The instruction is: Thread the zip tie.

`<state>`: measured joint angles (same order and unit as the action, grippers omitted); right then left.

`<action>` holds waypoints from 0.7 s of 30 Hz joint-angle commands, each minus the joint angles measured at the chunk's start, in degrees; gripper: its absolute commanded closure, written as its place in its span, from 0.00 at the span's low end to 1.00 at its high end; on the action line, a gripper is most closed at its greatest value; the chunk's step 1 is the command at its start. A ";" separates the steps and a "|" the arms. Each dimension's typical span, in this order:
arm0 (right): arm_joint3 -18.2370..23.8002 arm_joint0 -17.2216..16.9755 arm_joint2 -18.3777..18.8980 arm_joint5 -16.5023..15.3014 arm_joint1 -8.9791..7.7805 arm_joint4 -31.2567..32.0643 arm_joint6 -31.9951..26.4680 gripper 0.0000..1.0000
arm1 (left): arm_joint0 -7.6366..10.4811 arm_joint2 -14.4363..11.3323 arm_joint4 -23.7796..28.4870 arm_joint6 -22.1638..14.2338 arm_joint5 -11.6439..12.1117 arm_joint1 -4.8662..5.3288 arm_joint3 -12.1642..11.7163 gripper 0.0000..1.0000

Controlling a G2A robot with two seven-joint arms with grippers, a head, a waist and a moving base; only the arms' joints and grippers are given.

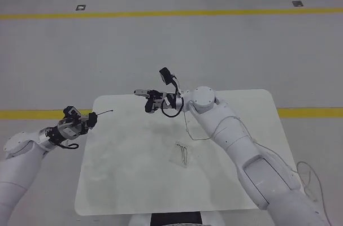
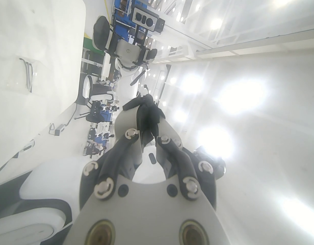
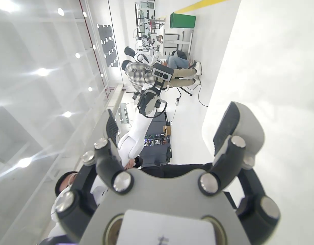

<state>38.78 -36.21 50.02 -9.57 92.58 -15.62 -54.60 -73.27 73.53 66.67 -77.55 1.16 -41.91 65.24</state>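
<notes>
Left gripper (image 1: 93, 117), seen from above, sits at the table's left edge with its fingers clamped on a black zip tie (image 1: 105, 113), whose thin free end sticks out over the white table (image 1: 244, 169) toward the other arm. Right gripper (image 1: 142, 98) is above the table's far edge, facing the left one, fingers spread with nothing between them; the two grippers are well apart. Nearer the middle of the table a clear bag of spare zip ties (image 1: 182, 153) lies flat, apart from both grippers. Yellow floor lines (image 1: 171, 12) run behind the table and past its sides. From the left wrist, the left gripper (image 2: 146, 114) has its dark tips pressed together on the zip tie, a short black bit of which pokes out sideways (image 2: 130, 105); the bag (image 2: 25, 73) lies on the table off to one side, and the right arm stands farther off beyond the tips. From the right wrist, the right gripper (image 3: 169, 117) holds its two padded fingers wide apart, gripping nothing; the table's rounded edge (image 3: 274, 52) runs beside one finger, and the left arm shows farther off past the other
</notes>
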 commanded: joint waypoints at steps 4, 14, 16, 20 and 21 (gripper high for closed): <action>1.69 -1.37 0.24 0.02 0.02 -0.71 1.28 0.00 | -0.91 -1.23 0.13 1.65 -0.50 -0.59 2.09 1.00; -0.53 -0.08 -1.25 -1.01 2.27 -8.46 -4.81 0.00 | 0.29 -3.50 2.27 3.24 1.80 -2.38 1.15 1.00; -0.88 -0.04 -1.65 -1.01 2.60 -9.34 -6.22 0.00 | 0.60 -3.93 3.17 2.87 1.75 -2.72 0.56 1.00; -0.88 -0.04 -1.65 -1.01 2.60 -9.34 -6.22 0.00 | 0.60 -3.93 3.17 2.87 1.75 -2.72 0.56 1.00; -0.88 -0.04 -1.65 -1.01 2.60 -9.34 -6.22 0.00 | 0.60 -3.93 3.17 2.87 1.75 -2.72 0.56 1.00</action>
<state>37.90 -36.24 48.37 -10.58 95.17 -24.95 -60.82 -72.67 69.60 69.86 -74.70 2.91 -44.63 65.80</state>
